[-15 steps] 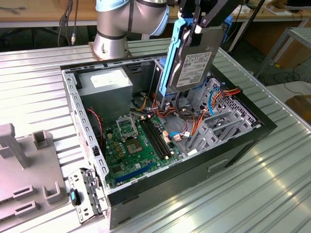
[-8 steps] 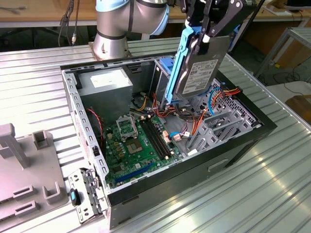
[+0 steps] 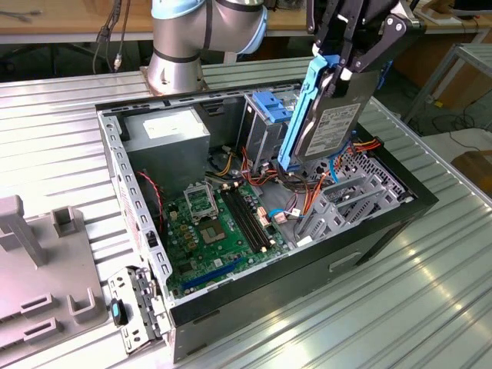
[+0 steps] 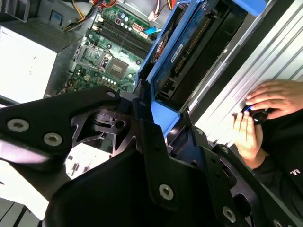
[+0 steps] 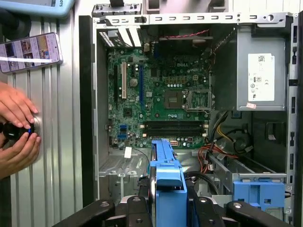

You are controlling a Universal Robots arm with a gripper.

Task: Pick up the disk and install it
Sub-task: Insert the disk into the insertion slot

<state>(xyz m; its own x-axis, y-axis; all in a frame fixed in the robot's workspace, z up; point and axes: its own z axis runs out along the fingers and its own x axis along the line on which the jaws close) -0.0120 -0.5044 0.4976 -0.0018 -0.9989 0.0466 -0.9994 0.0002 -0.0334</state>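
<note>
Your black two-fingered gripper [image 3: 347, 71] is pinched onto the top end of the flat grey metal hard disk [image 3: 332, 127] in its light-blue plastic rail bracket [image 3: 304, 115], which hangs tilted over the drive-bay corner of the open black computer case [image 3: 254, 300]. With only that end held, a knock on the grey metal bay walls [image 3: 361, 184] or a snag in the loose orange and red cables [image 3: 306, 201] could, I judge, twist it loose onto the green motherboard [image 3: 215, 223]. Mind too the person's hands [image 5: 16, 137] just beside the case.
</note>
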